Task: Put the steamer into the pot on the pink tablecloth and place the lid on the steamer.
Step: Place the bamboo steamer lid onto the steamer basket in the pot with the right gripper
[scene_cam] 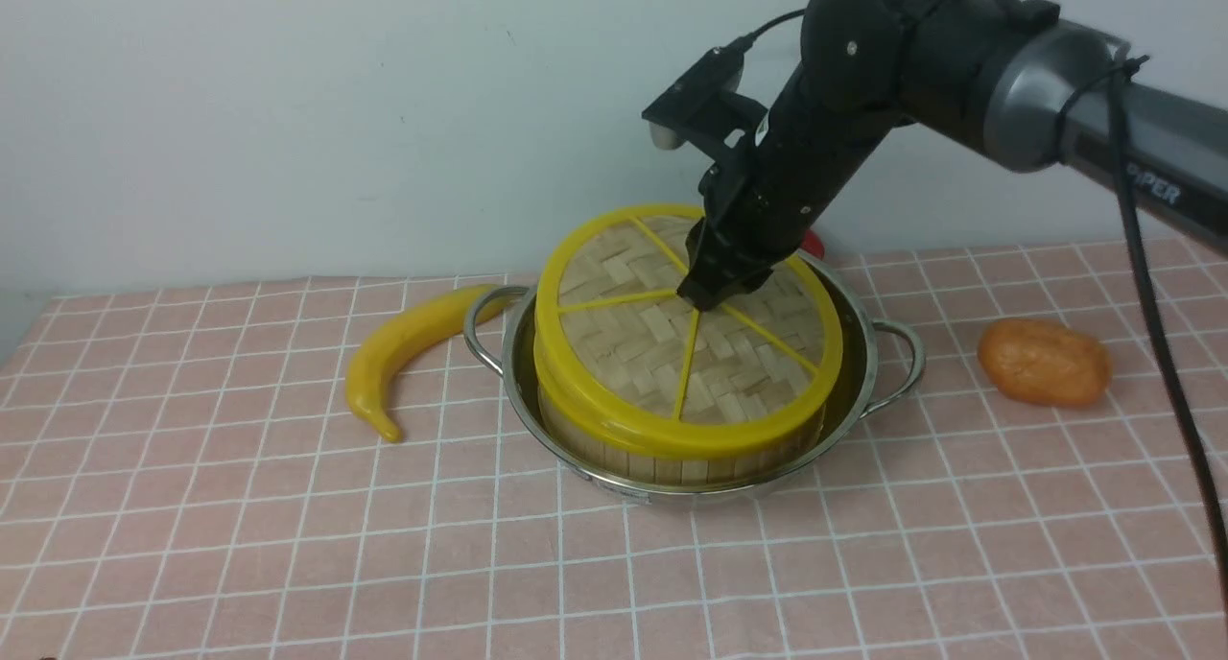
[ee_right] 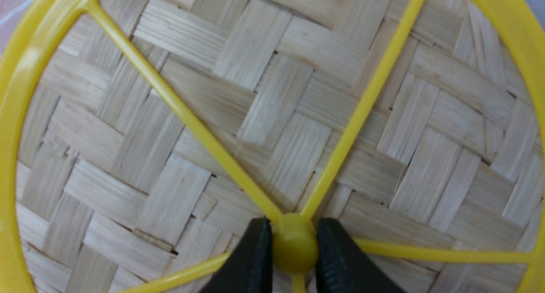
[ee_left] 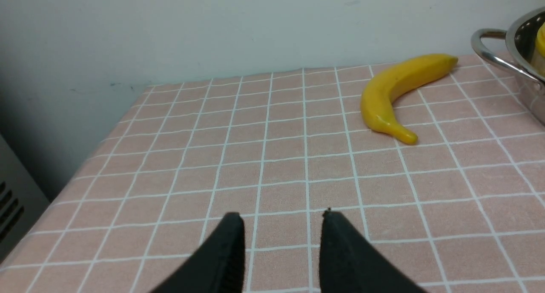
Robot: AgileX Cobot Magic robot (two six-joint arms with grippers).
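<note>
right gripper [scene_cam: 708, 294] clamps hub of lid [scene_cam: 672, 343], tilted on steamer [scene_cam: 672, 459] in pot [scene_cam: 863, 372] | left gripper [ee_left: 281, 225] parted, empty | pink tablecloth [scene_cam: 240, 506], pale wall [scene_cam: 288, 113]

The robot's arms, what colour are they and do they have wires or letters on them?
The right arm is mostly glossy black, with a grey metal tube section bearing white letters. A black cable runs along it, and a small black box sits near its wrist. Both the right gripper and left gripper have black, tapered, pointed fingers.
</note>
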